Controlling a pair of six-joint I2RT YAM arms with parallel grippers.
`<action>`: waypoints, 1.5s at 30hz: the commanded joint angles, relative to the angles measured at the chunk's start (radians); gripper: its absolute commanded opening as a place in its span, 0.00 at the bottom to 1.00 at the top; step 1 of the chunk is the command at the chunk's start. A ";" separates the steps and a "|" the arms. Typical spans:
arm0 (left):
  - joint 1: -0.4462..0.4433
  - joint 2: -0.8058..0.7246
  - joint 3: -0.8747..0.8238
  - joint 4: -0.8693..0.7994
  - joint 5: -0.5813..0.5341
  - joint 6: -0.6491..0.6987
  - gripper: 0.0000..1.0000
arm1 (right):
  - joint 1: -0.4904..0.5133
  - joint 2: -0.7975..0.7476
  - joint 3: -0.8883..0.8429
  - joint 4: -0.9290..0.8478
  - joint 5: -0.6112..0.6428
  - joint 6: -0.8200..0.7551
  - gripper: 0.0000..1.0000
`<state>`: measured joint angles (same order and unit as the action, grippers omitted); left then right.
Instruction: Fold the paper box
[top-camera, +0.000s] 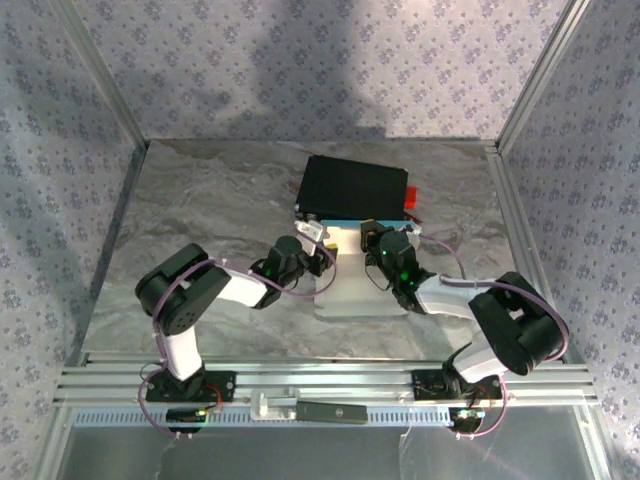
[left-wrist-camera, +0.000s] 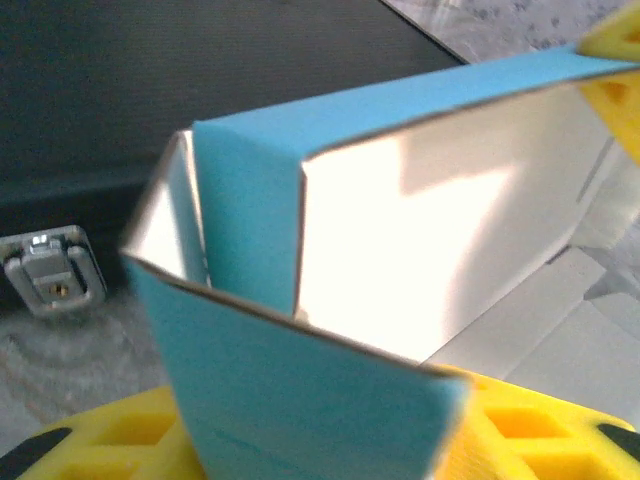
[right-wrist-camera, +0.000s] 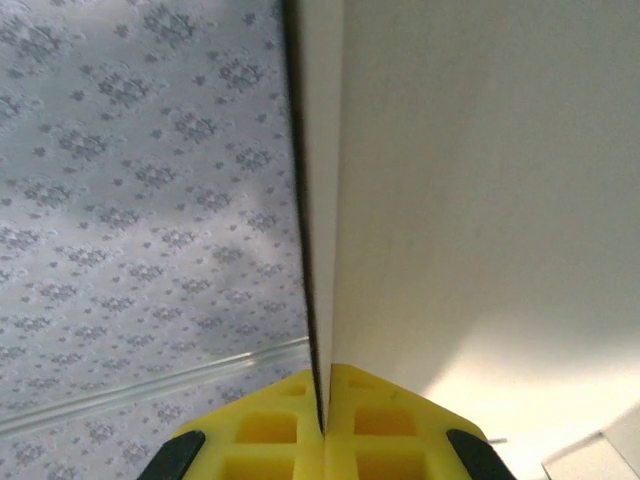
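While the right gripper (right-wrist-camera: 322, 412) presses its 2 yellow fingers (right-wrist-camera: 262, 430) together on the edge of a thin white panel of the paper box (top-camera: 352, 285), the left gripper (top-camera: 318, 240) stands spread. Its own yellow pads (left-wrist-camera: 520, 435) sit at the bottom left and bottom right of the left wrist frame, with a raised cyan corner between them. The box lies mid-frame in the top view, just below the black case (top-camera: 355, 187).

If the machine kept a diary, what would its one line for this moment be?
step: folding paper box | left fingers: open, at blue corner flap | right fingers: shut on white panel | behind: black case
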<state>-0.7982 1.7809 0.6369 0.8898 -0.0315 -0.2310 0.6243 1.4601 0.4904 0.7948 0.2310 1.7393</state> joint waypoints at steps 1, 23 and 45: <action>-0.002 -0.118 -0.002 -0.028 0.187 0.039 0.50 | 0.007 0.006 0.013 -0.104 -0.068 0.003 0.00; 0.039 -0.382 -0.031 -0.361 0.409 0.009 0.79 | -0.002 0.007 0.062 -0.107 -0.054 -0.047 0.00; 0.258 -0.604 -0.104 -0.442 0.410 -0.307 0.67 | -0.005 0.011 0.074 -0.092 -0.020 -0.058 0.00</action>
<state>-0.6140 1.1511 0.5411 0.4660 0.3161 -0.4095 0.6216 1.4609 0.5526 0.7021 0.1871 1.7008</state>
